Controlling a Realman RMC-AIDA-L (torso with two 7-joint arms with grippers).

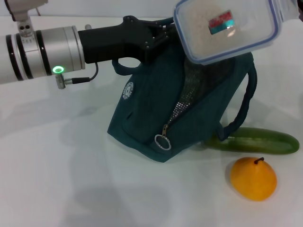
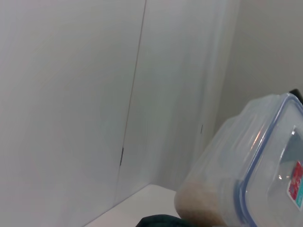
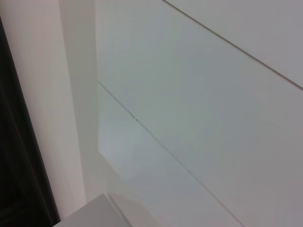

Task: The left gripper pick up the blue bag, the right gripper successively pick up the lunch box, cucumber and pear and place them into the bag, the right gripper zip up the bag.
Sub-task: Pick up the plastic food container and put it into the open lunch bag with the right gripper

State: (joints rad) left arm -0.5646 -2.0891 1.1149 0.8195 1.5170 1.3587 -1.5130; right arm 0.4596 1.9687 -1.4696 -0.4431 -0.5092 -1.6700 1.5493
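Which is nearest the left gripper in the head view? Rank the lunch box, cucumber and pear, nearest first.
From the left gripper, at the bag's top:
1. Lunch box, just to its right, above the bag.
2. Cucumber, lower right, on the table beside the bag.
3. Pear, farthest, in front of the cucumber.

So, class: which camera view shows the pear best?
The head view: the pear sits whole on the table, near the cucumber. Neither wrist view shows it at all.
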